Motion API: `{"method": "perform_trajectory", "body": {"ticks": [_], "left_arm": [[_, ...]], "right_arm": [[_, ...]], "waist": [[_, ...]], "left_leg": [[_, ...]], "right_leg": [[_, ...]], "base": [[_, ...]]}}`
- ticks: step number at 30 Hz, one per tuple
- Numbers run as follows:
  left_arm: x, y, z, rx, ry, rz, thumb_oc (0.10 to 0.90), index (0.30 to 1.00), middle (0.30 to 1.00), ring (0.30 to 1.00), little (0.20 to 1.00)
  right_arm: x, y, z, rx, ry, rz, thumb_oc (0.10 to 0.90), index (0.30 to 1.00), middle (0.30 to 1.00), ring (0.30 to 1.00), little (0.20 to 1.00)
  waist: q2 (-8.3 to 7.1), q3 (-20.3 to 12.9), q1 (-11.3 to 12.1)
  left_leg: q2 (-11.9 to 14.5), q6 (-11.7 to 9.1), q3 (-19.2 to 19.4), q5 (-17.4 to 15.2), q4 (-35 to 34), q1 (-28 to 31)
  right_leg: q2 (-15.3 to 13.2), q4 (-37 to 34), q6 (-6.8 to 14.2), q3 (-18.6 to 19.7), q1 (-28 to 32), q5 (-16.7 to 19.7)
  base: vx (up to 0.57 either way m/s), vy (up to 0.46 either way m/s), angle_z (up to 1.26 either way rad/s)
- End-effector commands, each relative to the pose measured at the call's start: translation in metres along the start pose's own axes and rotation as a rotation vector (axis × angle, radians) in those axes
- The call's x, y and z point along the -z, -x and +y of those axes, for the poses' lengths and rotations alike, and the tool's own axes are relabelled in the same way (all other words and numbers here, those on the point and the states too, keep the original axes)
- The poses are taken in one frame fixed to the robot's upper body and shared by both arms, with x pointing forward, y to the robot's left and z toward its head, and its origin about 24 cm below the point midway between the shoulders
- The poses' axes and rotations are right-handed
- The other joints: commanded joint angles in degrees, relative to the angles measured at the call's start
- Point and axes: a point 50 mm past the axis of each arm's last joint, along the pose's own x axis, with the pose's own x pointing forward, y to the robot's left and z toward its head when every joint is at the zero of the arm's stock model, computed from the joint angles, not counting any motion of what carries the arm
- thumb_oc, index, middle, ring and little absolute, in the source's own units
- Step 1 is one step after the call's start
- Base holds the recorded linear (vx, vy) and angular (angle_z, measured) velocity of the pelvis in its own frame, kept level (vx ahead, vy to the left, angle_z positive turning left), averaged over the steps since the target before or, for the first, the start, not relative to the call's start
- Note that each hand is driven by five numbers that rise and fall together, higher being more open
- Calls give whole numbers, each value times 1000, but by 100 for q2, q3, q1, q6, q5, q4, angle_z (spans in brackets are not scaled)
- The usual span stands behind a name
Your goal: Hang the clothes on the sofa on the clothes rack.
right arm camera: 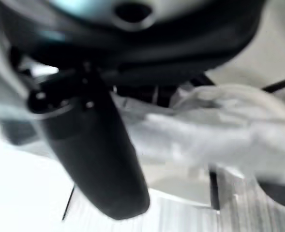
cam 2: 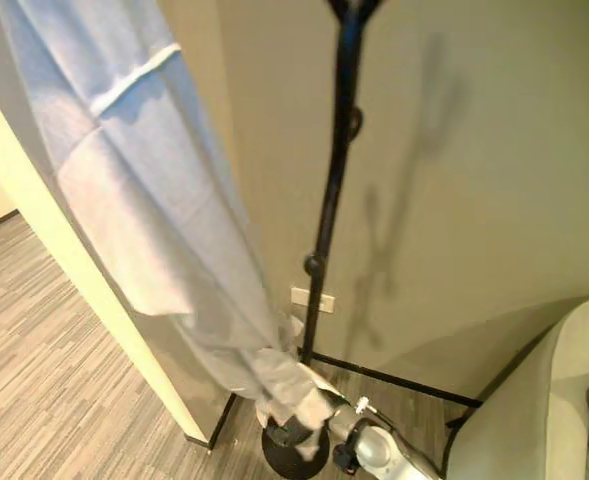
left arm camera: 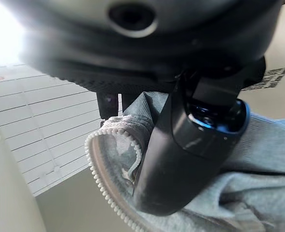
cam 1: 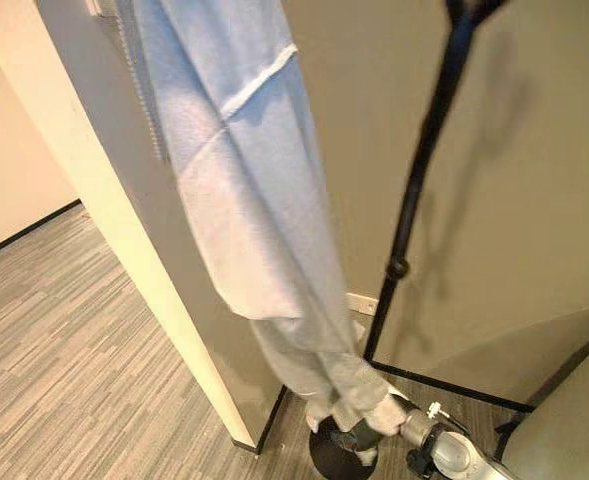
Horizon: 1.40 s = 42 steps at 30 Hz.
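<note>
Grey garment [cam 1: 249,200] hangs close in front, its collar clamped by the left hand [left arm camera: 181,159], its hem low by the open right hand [cam 2: 304,425]. Still off the rack pole [cam 1: 424,150], it could snag or slip if the left hand's grasp loosens.

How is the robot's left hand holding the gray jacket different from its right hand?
The left hand grips the gray jacket up high, by its zipper edge; the right hand is open at the jacket's bottom end, low near the floor. The left hand's thumb shows sharply against the cloth; the right hand's is blurred. Only the left hand is closed on the jacket, beside the black clothes rack.
</note>
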Motion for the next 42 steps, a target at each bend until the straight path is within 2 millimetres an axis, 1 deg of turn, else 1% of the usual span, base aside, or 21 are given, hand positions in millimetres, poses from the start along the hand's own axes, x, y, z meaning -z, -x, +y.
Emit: {"method": "perform_trajectory", "body": {"ticks": [1, 4, 7, 10, 11, 12, 13, 14, 16, 18, 19, 20, 23, 25, 26, 30, 34, 35, 39, 40, 42], "left_arm": [[49, -4, 33, -115, -193, 199, 400, 300, 300, 300, 300], [49, -5, 36, -131, -190, 195, 400, 300, 300, 300, 300], [48, -4, 36, -141, -179, 197, 400, 300, 300, 300, 300], [47, -3, 36, -147, -165, 197, 400, 300, 300, 300, 300], [47, -3, 36, -148, -165, 199, 400, 300, 300, 300, 300], [46, -3, 36, -145, -159, 196, 400, 300, 300, 300, 300], [45, -3, 35, -142, -147, 192, 400, 300, 300, 300, 300], [45, -3, 35, -142, -146, 193, 400, 300, 300, 300, 300], [43, -3, 34, -140, -135, 191, 400, 300, 300, 300, 300], [41, -3, 34, -141, -124, 182, 400, 300, 300, 300, 300], [39, -4, 34, -149, -111, 181, 400, 300, 300, 300, 300], [39, -3, 34, -149, -110, 181, 400, 300, 300, 300, 300], [37, -3, 34, -150, -97, 175, 400, 300, 300, 300, 300], [38, -3, 34, -150, -96, 175, 400, 300, 300, 300, 300], [36, -2, 32, -151, -82, 177, 400, 300, 300, 300, 300], [34, 0, 30, -157, -72, 181, 400, 300, 300, 300, 300], [28, 4, 23, -167, -40, 193, 400, 300, 300, 300, 300], [28, 5, 23, -166, -41, 193, 400, 300, 300, 300, 300], [24, 11, 16, -174, -5, 224, 400, 300, 300, 300, 300], [24, 12, 16, -174, -6, 225, 400, 300, 300, 300, 300], [20, 14, 13, -184, 13, 227, 400, 300, 300, 300, 300]], "right_arm": [[-10, -1, -4, 100, 4, -82, 800, 900, 900, 900, 900], [1, 6, -3, 142, -44, -35, 800, 900, 900, 900, 900], [-1, 7, -9, 174, -44, -47, 800, 900, 900, 900, 900], [-17, 5, -22, 214, -17, -123, 800, 900, 900, 900, 900], [-17, 6, -22, 214, -16, -121, 800, 900, 900, 900, 900], [-23, 5, -26, 225, -8, -149, 800, 900, 900, 900, 900], [-33, 5, -33, 251, -15, -198, 800, 900, 900, 900, 900], [-33, 6, -34, 252, -15, -196, 800, 900, 900, 900, 900], [-43, 6, -39, 276, -28, -245, 800, 900, 900, 900, 900], [-57, 10, -48, 308, -51, -317, 800, 900, 900, 900, 900], [-76, 14, -56, 343, -98, -419, 800, 900, 900, 900, 900], [-76, 14, -57, 343, -99, -419, 800, 900, 900, 900, 900], [-92, 14, -59, 359, -153, -500, 800, 900, 900, 900, 900], [-96, 12, -58, 348, -175, -523, 800, 900, 900, 900, 900], [-106, 4, -49, 302, -258, -570, 800, 900, 900, 900, 900], [-115, -4, -42, 261, -262, -596, 800, 900, 900, 900, 900], [-134, -25, -18, 153, -335, -640, 800, 900, 900, 900, 900], [-134, -25, -18, 152, -335, -639, 800, 900, 900, 900, 900], [-150, -44, 1, 70, -432, -654, 800, 900, 900, 900, 900], [-150, -44, 1, 68, -432, -655, 800, 900, 900, 900, 900], [-165, -54, 13, -34, -508, -681, 800, 900, 900, 900, 900]], "waist": [[-132, -324, -82], [-157, -347, -106], [-166, -353, -113], [-147, -363, -96], [-138, -362, -92], [-131, -367, -84], [-118, -368, -78], [-113, -367, -73], [-106, -376, -64], [-74, -379, -60], [-50, -373, -62], [-47, -373, -59], [-20, -366, -47], [-18, -364, -40], [-25, -367, -15], [-23, -370, -7], [-8, -372, 49], [-4, -371, 44], [24, -374, 95], [28, -371, 90], [54, -365, 117]], "left_leg": [[-382, 121, 83, -211, -102, -73], [-363, 91, 80, -190, -105, -80], [-349, 69, 86, -172, -109, -87], [-333, 46, 95, -141, -113, -111], [-333, 45, 96, -141, -113, -111], [-330, 43, 91, -134, -111, -118], [-329, 40, 85, -124, -111, -126], [-329, 40, 85, -124, -110, -125], [-329, 33, 83, -119, -115, -129], [-328, 33, 81, -111, -114, -132], [-330, 30, 77, -106, -117, -135], [-330, 30, 77, -106, -116, -135], [-328, 29, 87, -103, -119, -136], [-325, 30, 91, -104, -118, -133], [-324, 31, 88, -103, -119, -128], [-319, 27, 81, -103, -119, -120], [-296, 31, 70, -112, -115, -92], [-296, 31, 71, -113, -116, -90], [-284, 30, 65, -111, -116, -68], [-284, 30, 68, -111, -116, -67], [-289, 30, 64, -109, -118, -54]], "right_leg": [[205, -360, 224, 216, 337, -5], [228, -507, 206, 275, 384, 26], [245, -594, 197, 304, 408, 45], [258, -724, 191, 346, 443, 103], [259, -735, 191, 347, 448, 110], [261, -753, 190, 352, 455, 116], [266, -795, 190, 361, 471, 132], [266, -801, 189, 361, 475, 135], [274, -837, 190, 359, 487, 144], [277, -862, 186, 355, 495, 159], [281, -876, 187, 371, 492, 170], [281, -880, 187, 371, 494, 173], [283, -887, 189, 376, 489, 185], [284, -888, 188, 378, 488, 185], [287, -890, 184, 383, 486, 188], [285, -883, 176, 379, 486, 185], [270, -829, 162, 370, 494, 174], [270, -828, 162, 371, 495, 173], [261, -805, 142, 382, 504, 162], [260, -803, 141, 384, 503, 160], [260, -793, 123, 398, 505, 154]], "base": [[-7, -62, -3], [-7, -32, -1], [-9, -32, -2], [-18, -42, -4], [-12, -23, -4], [0, 0, 0], [0, 0, 0], [0, 0, 0], [0, 0, 0], [0, 0, 0], [-13, -7, 3], [-15, -7, 3], [0, 0, 0], [0, 0, 0], [0, 0, 0], [0, 0, 0], [-11, 10, 2], [0, 0, 0], [-7, 5, 2], [0, 0, 0], [-17, 5, 4]]}}
